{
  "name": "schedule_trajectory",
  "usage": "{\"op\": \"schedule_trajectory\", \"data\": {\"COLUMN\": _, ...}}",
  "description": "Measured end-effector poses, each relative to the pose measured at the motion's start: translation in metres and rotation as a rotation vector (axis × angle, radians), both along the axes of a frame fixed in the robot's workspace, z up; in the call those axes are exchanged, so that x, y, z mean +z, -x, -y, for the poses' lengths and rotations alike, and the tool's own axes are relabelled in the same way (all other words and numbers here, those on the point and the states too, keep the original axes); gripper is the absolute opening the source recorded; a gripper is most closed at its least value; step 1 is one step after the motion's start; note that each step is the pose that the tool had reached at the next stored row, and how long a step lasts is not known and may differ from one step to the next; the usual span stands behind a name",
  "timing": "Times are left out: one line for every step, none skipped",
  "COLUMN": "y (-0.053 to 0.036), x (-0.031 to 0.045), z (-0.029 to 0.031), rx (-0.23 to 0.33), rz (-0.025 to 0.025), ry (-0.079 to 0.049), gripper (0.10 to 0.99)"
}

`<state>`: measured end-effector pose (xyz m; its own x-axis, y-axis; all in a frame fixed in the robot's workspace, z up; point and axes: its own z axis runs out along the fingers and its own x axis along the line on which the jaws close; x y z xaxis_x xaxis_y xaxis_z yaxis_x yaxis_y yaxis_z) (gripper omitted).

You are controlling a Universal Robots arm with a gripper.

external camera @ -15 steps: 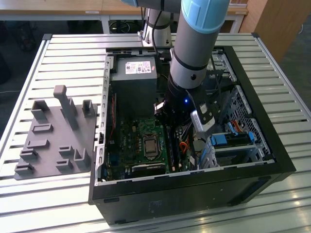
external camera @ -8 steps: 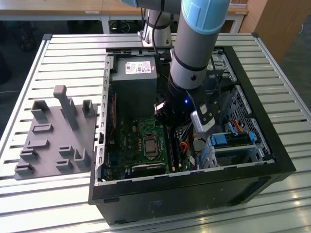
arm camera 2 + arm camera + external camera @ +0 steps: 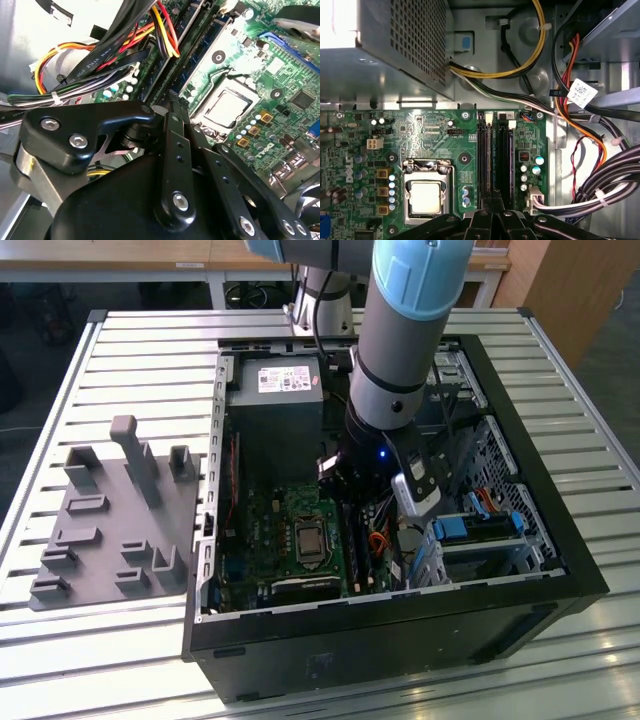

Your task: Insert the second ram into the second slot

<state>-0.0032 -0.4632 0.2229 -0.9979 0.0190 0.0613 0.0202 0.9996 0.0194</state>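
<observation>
Arm reaches down into open PC case (image 3: 400,612), which lies on slatted table (image 3: 130,350) and takes up most of its middle. Gripper (image 3: 358,502) is low over the motherboard (image 3: 265,530), at the board's edge nearest the drive bays, just beside the CPU socket (image 3: 311,540). In both wrist views the gripper (image 3: 492,214) (image 3: 172,107) has its fingers (image 3: 485,220) pressed together, tips right over the memory slots. Cannot tell if anything thin is nipped between them.

Ram (image 3: 496,160) is a thin dark stick standing in the slot row between the socket (image 3: 426,195) and the board edge, running straight out from under the fingertips. It is also in the second wrist view (image 3: 200,60). Cannot tell if it is fully seated.

Power supply (image 3: 275,405) sits at the case's far end. Cable bundle (image 3: 580,150) lies beside the slots. Blue drive clips (image 3: 465,530) are at the case's side on the exterior view's right. Grey fixture (image 3: 110,530) lies on the table's edge on the exterior view's left.
</observation>
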Motion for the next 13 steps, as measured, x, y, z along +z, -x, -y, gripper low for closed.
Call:
{"op": "schedule_trajectory", "data": {"y": 0.0000, "x": -0.0008, "z": 0.0000, "rx": 0.000, "rz": 0.0000, "ry": 0.000, "gripper": 0.122}}
{"op": "schedule_trajectory", "data": {"y": 0.0000, "x": -0.0016, "z": 0.0000, "rx": 0.000, "rz": 0.0000, "ry": 0.000, "gripper": 0.122}}
{"op": "schedule_trajectory", "data": {"y": -0.0001, "x": -0.0023, "z": 0.0001, "rx": 0.000, "rz": -0.0002, "ry": 0.000, "gripper": 0.122}}
{"op": "schedule_trajectory", "data": {"y": 0.0000, "x": -0.0032, "z": 0.0001, "rx": 0.000, "rz": -0.0003, "ry": 0.001, "gripper": 0.122}}
{"op": "schedule_trajectory", "data": {"y": -0.0001, "x": -0.0039, "z": 0.0001, "rx": 0.000, "rz": -0.0004, "ry": 0.001, "gripper": 0.122}}
{"op": "schedule_trajectory", "data": {"y": -0.0001, "x": -0.0046, "z": 0.0001, "rx": 0.000, "rz": -0.0004, "ry": 0.001, "gripper": 0.122}}
{"op": "schedule_trajectory", "data": {"y": -0.0001, "x": -0.0058, "z": 0.0000, "rx": 0.000, "rz": -0.0002, "ry": 0.000, "gripper": 0.122}}
{"op": "schedule_trajectory", "data": {"y": -0.0001, "x": -0.0066, "z": 0.0000, "rx": 0.000, "rz": -0.0003, "ry": 0.001, "gripper": 0.122}}
{"op": "schedule_trajectory", "data": {"y": -0.0001, "x": -0.0074, "z": 0.0000, "rx": 0.000, "rz": -0.0004, "ry": 0.001, "gripper": 0.122}}
{"op": "schedule_trajectory", "data": {"y": -0.0001, "x": -0.0078, "z": 0.0001, "rx": 0.000, "rz": -0.0004, "ry": 0.001, "gripper": 0.122}}
{"op": "schedule_trajectory", "data": {"y": -0.0001, "x": -0.0078, "z": 0.0001, "rx": 0.000, "rz": -0.0003, "ry": 0.001, "gripper": 0.122}}
{"op": "schedule_trajectory", "data": {"y": -0.0001, "x": -0.0078, "z": 0.0001, "rx": 0.000, "rz": -0.0002, "ry": 0.001, "gripper": 0.122}}
{"op": "schedule_trajectory", "data": {"y": -0.0002, "x": -0.0071, "z": -0.0001, "rx": 0.000, "rz": 0.0002, "ry": 0.000, "gripper": 0.122}}
